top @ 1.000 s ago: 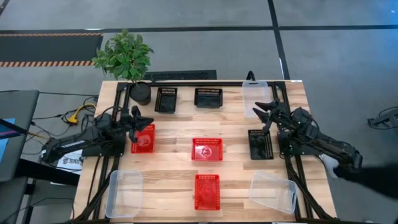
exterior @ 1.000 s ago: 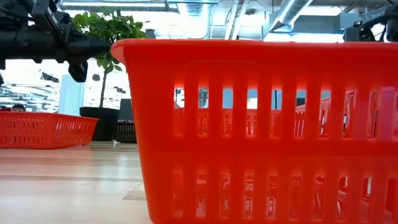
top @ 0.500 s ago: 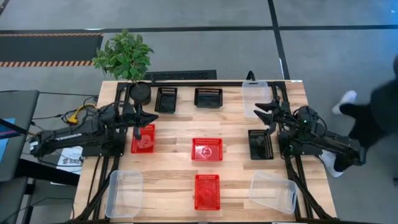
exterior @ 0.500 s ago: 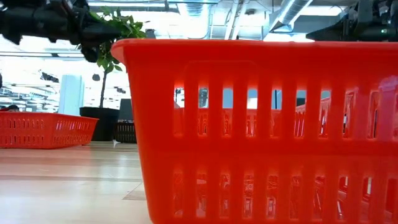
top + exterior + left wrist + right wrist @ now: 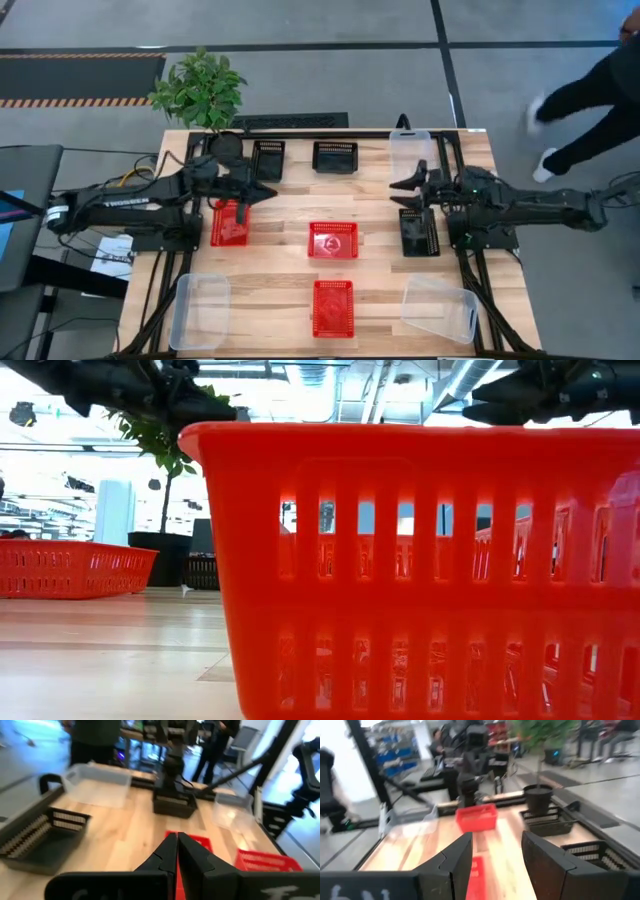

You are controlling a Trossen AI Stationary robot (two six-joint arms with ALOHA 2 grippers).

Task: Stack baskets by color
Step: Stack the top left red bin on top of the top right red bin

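Since a moment ago both arms have swung inward to lie almost level across the wooden desk [image 5: 280,290], and a person [image 5: 590,95] is walking past at the far right. The left arm reaches from the left edge; its left pincer [image 5: 262,190] is clenched shut and empty, hovering just beyond the left red basket [image 5: 228,225]. The right arm stretches in from the right; its right pincer [image 5: 398,187] is released, fingers apart, holding nothing, between the back clear bin [image 5: 410,152] and the right black basket [image 5: 418,232]. Two more red baskets sit mid-desk, one [image 5: 332,240] behind the other [image 5: 332,307]. Two black baskets [image 5: 267,160] [image 5: 335,156] line the back edge. Clear bins fill the front-left [image 5: 200,310] and front-right [image 5: 438,308] corners. A potted plant [image 5: 203,95] stands at the back-left corner.
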